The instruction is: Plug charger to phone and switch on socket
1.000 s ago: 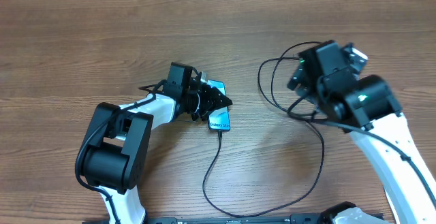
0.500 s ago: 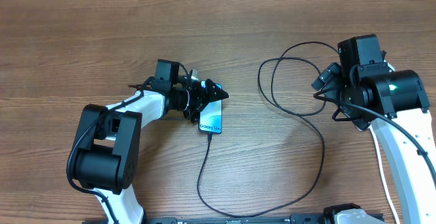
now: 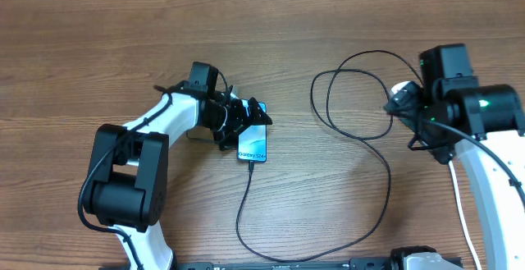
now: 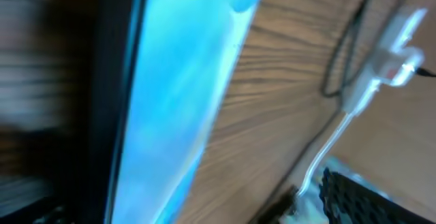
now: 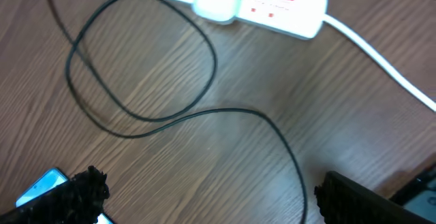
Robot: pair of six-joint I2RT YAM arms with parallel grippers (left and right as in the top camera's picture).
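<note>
Blue-screened, the phone (image 3: 254,143) lies flat left of centre, with the charger (image 3: 385,180) meeting its near end. The left gripper (image 3: 244,121) is spread open at its far end. Far right, the right gripper (image 5: 208,183) hangs wide open and empty near the socket (image 5: 272,3).

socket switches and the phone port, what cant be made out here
- socket switches: right wrist view, partly cut by the top edge, too small to read; overhead, the right arm covers them.
- charger tip in the phone: overhead, too small to tell if seated; left wrist view, blurred.
</note>
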